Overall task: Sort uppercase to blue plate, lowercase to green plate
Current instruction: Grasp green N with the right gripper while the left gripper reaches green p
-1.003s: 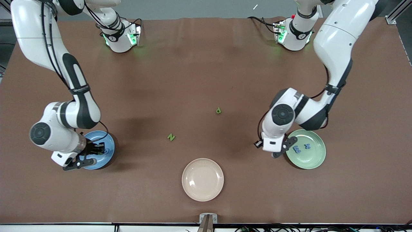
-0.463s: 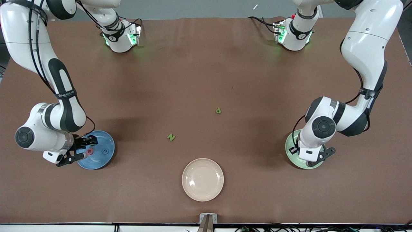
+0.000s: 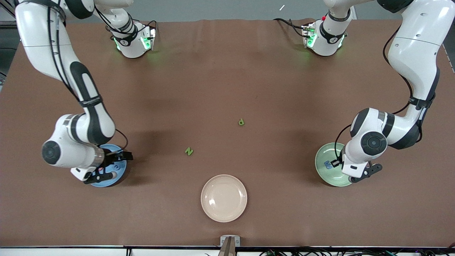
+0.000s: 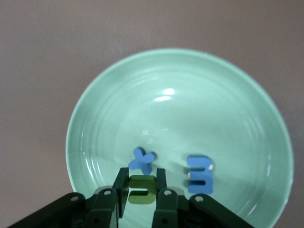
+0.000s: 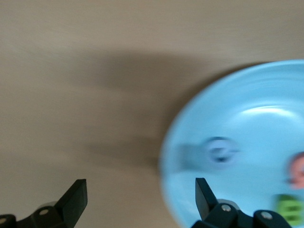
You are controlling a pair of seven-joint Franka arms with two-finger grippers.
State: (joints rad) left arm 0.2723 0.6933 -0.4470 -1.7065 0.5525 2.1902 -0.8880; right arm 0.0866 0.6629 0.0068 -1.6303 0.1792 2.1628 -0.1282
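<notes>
A: What lies nearest the front camera?

B: The cream plate, bare. Farther, the blue plate at the right arm's end holds a blue ring-shaped letter, a pink-red Q and a green B. The right gripper hovers over it, fingers wide apart.

A: And the green plate?

B: At the left arm's end, holding a blue x and a blue E-shaped letter. The left gripper hangs over it, clamped on a green u.

A: Anything loose?

B: A green N mid-table; a green p farther still.
</notes>
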